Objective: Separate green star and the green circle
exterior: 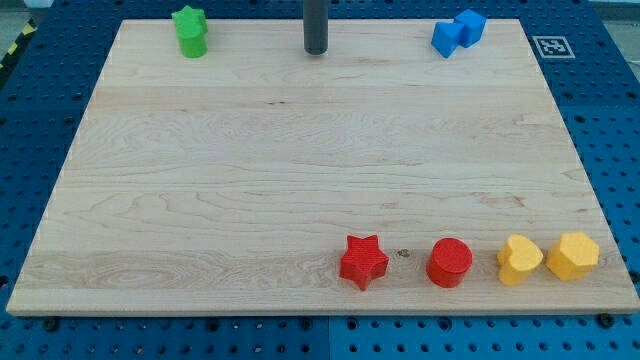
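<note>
At the board's eleven o'clock corner the green star (187, 19) touches the green circle (194, 42); my clawless tip (316, 50), toward three o'clock of them, should wedge between them gently.

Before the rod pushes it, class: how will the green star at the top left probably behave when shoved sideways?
The green star looks squat and rigid, so it should slide, not tip. It appears pressed against the green circle, so both may move together. My tip is well to their right.
</note>
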{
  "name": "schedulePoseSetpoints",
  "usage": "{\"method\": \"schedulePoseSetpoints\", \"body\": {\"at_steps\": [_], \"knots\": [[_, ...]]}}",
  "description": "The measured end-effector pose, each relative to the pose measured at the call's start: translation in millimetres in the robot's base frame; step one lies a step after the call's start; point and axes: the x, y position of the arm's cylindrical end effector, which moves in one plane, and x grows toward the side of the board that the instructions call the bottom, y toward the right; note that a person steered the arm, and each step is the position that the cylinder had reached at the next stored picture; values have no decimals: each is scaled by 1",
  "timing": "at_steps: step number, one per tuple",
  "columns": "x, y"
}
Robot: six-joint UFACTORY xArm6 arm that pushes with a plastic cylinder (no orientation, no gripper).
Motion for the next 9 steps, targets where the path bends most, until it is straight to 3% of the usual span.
{"method": "schedulePoseSetpoints", "body": {"at_steps": [1,3,4,5,6,7,8,9], "knots": [[34,-19],[52,-152],[39,-223],[-35,-251],[-64,-249],[-65,-246],[-65,-221],[-65,-161]]}}
